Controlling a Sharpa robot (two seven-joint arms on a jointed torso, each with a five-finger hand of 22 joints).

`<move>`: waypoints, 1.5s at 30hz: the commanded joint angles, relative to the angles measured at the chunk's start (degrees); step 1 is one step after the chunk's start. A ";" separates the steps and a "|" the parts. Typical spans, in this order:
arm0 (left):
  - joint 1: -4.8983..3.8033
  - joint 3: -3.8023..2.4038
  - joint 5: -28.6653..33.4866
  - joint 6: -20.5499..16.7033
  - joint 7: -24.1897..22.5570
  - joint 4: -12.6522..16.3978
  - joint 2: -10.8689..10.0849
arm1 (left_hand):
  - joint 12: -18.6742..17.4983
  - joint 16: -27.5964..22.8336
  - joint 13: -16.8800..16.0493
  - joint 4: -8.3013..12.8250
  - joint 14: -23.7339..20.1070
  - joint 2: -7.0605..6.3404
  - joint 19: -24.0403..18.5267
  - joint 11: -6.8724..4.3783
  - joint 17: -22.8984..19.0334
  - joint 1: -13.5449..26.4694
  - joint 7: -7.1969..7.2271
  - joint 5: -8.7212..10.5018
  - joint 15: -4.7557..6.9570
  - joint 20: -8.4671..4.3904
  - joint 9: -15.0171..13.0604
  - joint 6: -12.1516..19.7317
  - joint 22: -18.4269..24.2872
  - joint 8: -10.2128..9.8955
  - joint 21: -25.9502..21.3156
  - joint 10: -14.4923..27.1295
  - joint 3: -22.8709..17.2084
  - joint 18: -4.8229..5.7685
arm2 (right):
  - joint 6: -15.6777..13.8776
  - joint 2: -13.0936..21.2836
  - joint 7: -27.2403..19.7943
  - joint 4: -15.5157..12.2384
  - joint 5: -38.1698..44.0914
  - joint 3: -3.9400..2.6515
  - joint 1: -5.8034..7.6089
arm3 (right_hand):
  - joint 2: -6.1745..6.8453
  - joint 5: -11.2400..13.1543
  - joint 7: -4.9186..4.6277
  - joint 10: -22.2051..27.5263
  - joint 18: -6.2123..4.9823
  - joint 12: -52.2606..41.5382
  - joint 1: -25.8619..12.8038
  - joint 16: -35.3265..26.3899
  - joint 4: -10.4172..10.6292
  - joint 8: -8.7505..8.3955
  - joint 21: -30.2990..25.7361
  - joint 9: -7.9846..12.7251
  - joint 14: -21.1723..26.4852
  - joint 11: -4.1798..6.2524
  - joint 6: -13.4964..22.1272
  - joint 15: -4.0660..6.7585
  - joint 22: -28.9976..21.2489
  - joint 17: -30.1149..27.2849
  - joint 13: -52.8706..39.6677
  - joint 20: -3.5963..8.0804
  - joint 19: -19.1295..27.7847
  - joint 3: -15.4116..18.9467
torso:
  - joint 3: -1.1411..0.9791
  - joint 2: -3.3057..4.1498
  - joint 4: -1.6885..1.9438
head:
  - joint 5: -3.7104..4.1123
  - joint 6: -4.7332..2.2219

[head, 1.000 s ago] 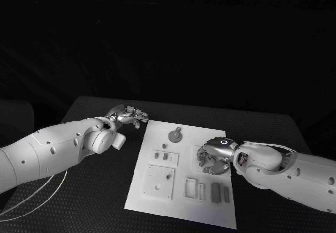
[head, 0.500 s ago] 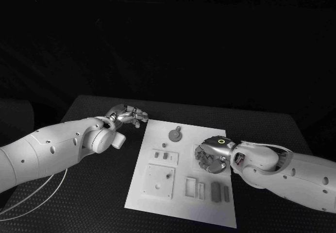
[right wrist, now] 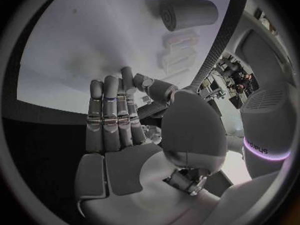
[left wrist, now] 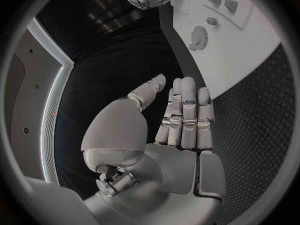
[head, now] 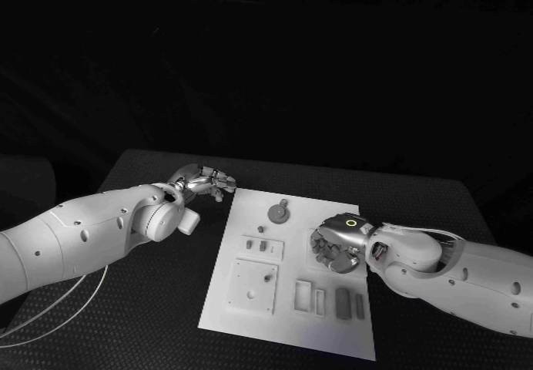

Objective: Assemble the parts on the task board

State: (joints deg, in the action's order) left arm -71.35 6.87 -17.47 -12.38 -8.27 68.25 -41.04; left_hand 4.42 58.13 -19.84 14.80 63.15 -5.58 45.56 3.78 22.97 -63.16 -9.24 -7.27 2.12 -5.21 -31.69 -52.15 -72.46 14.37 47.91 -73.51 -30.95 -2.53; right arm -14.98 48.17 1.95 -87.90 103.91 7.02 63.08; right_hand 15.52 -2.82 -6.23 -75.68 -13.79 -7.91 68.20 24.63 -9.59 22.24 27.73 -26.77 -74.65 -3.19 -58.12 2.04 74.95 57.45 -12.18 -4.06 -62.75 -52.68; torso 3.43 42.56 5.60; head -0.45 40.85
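The task board (head: 291,270) lies flat at the centre of the tabletop (head: 417,200), its long axis running from 12 o'clock to 6 o'clock with a slight tilt. At the board's 12 o'clock end lies a round grey part (head: 278,213) with a short tab. Below it, toward 9 o'clock, sits a small white block (head: 262,248) bearing two short grey parts. Further toward 6 o'clock on the same side is a larger square white plate (head: 253,287) with a small hole in it. At the 5 o'clock corner stand narrow upright slots (head: 310,298) and two dark grey bar parts (head: 350,305), side by side.

The right robot hand (head: 336,247) is over the board's 3 o'clock edge, palm down, fingers directed at the board surface. In the right wrist view the right robot hand (right wrist: 119,122) shows its fingers extended and close together with the thumb folded across beside them; whether anything is pinched at the thumb cannot be told, and contact with the board cannot be confirmed. A cylindrical part (right wrist: 187,14) and a recessed block (right wrist: 178,52) lie on the board beyond the fingertips.

The left robot hand (head: 203,183) is off the board, just beyond its 11 o'clock corner, above the tabletop. In the left wrist view the left robot hand (left wrist: 178,120) has its fingers straight and together, thumb apart, holding nothing. The round part (left wrist: 199,36) shows on the board in that view
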 commanded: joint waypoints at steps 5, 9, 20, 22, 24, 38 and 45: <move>-0.04 -0.02 0.37 0.80 -0.37 0.13 0.04 | -0.18 -0.33 -0.07 -0.26 0.27 0.12 0.32 0.19 0.08 0.41 0.02 0.17 0.06 -2.54 0.07 0.31 -0.10 0.19 -0.35 0.15 0.05 0.66 | -0.93 -0.16 0.53 -0.01 2.89 0.01 -0.10 | -0.82 0.05 0.25 -1.06 -1.21 -0.53 1.16 0.64 -0.17 0.43 0.86 -0.24 -0.67 0.08 -1.01 0.22 0.56 0.68 -1.12 0.26 -1.03 -0.74 | -0.04 0.01 -0.01 | -0.02 -0.05; -0.04 -0.02 0.37 0.77 -0.38 0.11 0.08 | -0.18 -0.34 -0.07 -0.26 0.27 0.13 0.31 0.19 0.09 0.40 0.01 0.19 0.06 -2.54 0.08 0.34 -0.10 0.19 -0.37 0.17 0.04 0.66 | -1.34 -0.24 0.51 -0.21 2.93 0.01 -0.09 | -1.27 0.06 0.34 -1.33 -1.21 -0.58 1.36 0.85 -0.12 0.50 1.16 -0.35 -0.82 0.19 -1.26 0.37 0.72 1.07 -1.28 0.43 -1.38 -0.80 | -0.05 0.01 0.00 | -0.02 -0.05; -0.04 -0.01 0.37 0.71 -0.27 0.05 0.19 | -0.20 -0.37 -0.08 -0.31 0.29 0.18 0.32 0.21 0.12 0.43 -0.01 0.23 0.05 -2.53 0.10 0.41 -0.11 0.17 -0.41 0.19 0.04 0.67 | 0.01 0.80 0.25 -2.67 1.56 -0.65 0.59 | -2.00 0.06 0.59 -2.18 -1.21 -0.72 1.64 1.74 0.22 0.71 2.08 -0.78 -1.49 0.57 -1.88 0.80 1.05 2.30 -1.82 0.95 -2.23 0.64 | 0.03 -0.02 -0.01 | -0.05 -0.09; -0.05 -0.01 0.37 0.70 -0.24 0.05 0.19 | -0.20 -0.37 -0.08 -0.32 0.29 0.19 0.32 0.21 0.12 0.44 -0.02 0.24 0.05 -2.52 0.10 0.41 -0.12 0.18 -0.41 0.20 0.05 0.67 | 0.32 1.08 0.24 -3.25 1.29 -0.83 1.14 | -2.06 0.06 0.61 -2.25 -1.21 -0.72 1.65 1.81 0.24 0.71 2.15 -0.82 -1.53 0.60 -1.91 0.83 1.06 2.39 -1.87 0.99 -2.29 0.78 | 0.05 -0.03 0.00 | -0.04 -0.08; -0.05 -0.01 0.38 0.84 -0.24 0.01 0.24 | -0.20 -0.37 -0.08 -0.35 0.29 0.20 0.33 0.21 0.13 0.46 -0.02 0.25 0.04 -2.52 0.10 0.43 -0.12 0.17 -0.42 0.20 0.05 0.67 | 0.67 1.36 0.22 -3.82 1.13 -1.03 1.71 | -2.11 0.06 0.62 -2.30 -1.21 -0.72 1.67 1.87 0.24 0.72 2.22 -0.85 -1.56 0.62 -1.95 0.86 1.07 2.48 -1.90 1.03 -2.33 0.91 | 0.08 -0.04 0.00 | -0.02 -0.14; -0.05 -0.01 0.38 0.77 -0.13 -0.31 0.72 | -0.23 -0.56 -0.20 -0.89 0.33 0.07 0.39 0.21 0.34 0.86 -0.03 2.30 0.05 -2.52 0.16 0.56 -0.24 0.30 -0.68 0.26 0.27 0.62 | 0.65 -2.68 0.46 -6.70 0.00 -2.21 3.77 | -2.23 0.06 0.65 -2.44 -1.21 -0.68 1.74 2.07 0.23 0.70 2.42 -0.96 -1.64 0.69 -2.00 0.98 1.08 2.76 -2.01 1.15 -2.49 1.30 | 0.01 -0.03 -0.04 | -0.71 -0.41; -0.07 -0.01 0.38 0.43 -0.22 -0.92 1.45 | -0.22 -0.57 -0.21 -0.91 0.34 0.08 0.39 0.21 0.36 0.85 -0.03 2.31 0.05 -2.52 0.17 0.56 -0.25 0.31 -0.70 0.25 0.26 0.62 | 0.69 -8.60 0.66 -6.25 2.11 -1.83 3.71 | -2.29 0.06 0.63 -2.37 -1.21 -0.60 1.82 2.10 0.15 0.65 2.45 -0.98 -1.61 0.67 -1.93 1.01 1.06 2.84 -2.02 1.18 -2.47 1.38 | 0.06 -0.04 0.04 | -1.27 -0.50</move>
State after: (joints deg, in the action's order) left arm -71.37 6.89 -17.42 -12.31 -8.13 67.42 -39.86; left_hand 4.41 57.84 -19.95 14.15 63.15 -5.54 45.56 3.78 23.28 -62.53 -9.25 -5.15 2.11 -5.21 -31.58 -52.15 -72.62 14.37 47.46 -73.51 -30.62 -2.54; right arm -14.99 39.99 2.44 -94.31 104.34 5.07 66.86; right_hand 14.99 -2.37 -5.43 -77.30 -13.27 -7.98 68.73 26.37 -9.48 22.78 29.94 -27.70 -76.37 -2.95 -59.74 2.71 74.96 60.22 -12.17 -2.96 -64.89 -51.62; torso 3.46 42.50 5.59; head -1.52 40.35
